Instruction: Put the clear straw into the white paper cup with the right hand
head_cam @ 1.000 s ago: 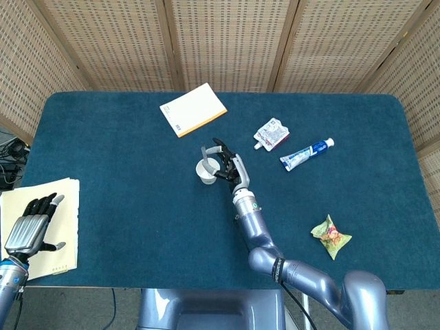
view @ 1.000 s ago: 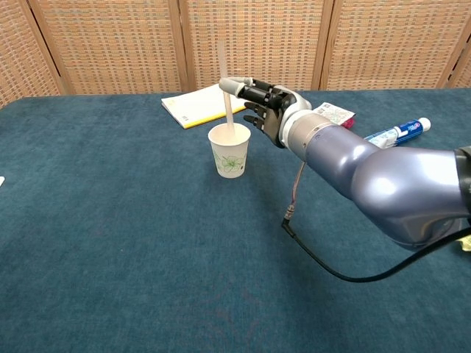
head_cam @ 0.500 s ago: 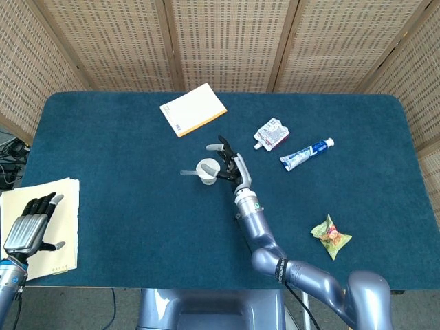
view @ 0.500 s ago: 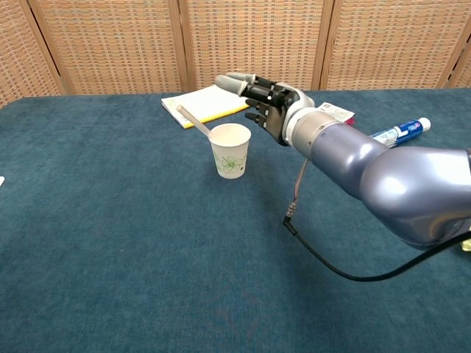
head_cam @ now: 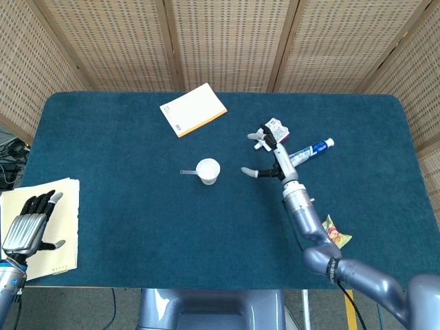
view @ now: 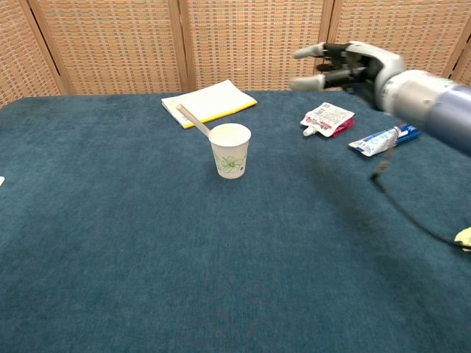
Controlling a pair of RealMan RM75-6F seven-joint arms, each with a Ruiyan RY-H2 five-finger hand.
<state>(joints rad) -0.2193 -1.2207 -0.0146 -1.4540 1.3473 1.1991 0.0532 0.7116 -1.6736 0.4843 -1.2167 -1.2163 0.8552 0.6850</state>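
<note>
Clear plastic straw (view: pixel 193 121) leaning steeply over the rim of the white paper cup (view: pixel 230 150), right hand (view: pixel 349 65) empty with fingers spread: any knock could tip either.

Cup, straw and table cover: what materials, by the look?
Cup: likely paper, matte white wall with a green printed flower. Straw: probably plastic, pale and translucent, leaning out over the rim. Table cover: looks like short-pile fabric or felt, dark teal, matte and fuzzy.

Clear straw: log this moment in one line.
clear straw: in white paper cup, leaning | right hand: open, apart from cup | left hand: idle, holds nothing
</note>
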